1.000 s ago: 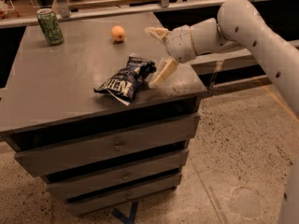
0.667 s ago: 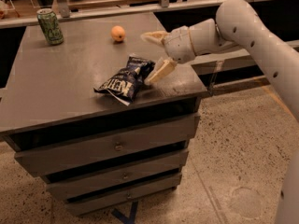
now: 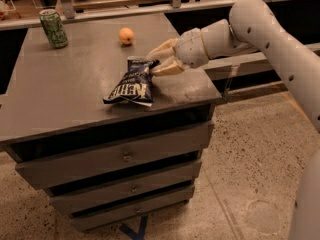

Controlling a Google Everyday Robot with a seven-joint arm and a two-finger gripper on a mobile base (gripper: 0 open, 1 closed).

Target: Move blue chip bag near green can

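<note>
The blue chip bag [image 3: 131, 84] lies near the front right of the grey cabinet top [image 3: 65, 94], a crumpled navy bag with white lettering. The green can [image 3: 53, 28] stands upright at the far left corner, well away from the bag. My gripper [image 3: 153, 63] reaches in from the right on a white arm. It is closing, with its tan fingers [image 3: 161, 49] drawn together at the bag's upper right end, one on each side of that corner. I cannot tell whether they touch the bag.
A small orange fruit [image 3: 126, 35] sits at the back of the top, between can and gripper. The cabinet has drawers [image 3: 120, 156] below and stands on a speckled floor. A shelf rail [image 3: 150, 6] runs behind it.
My gripper has moved a little left, so its closing fingers now straddle the bag's upper end. The bag has bunched up, with its upper end raised; the can and fruit have not moved.
</note>
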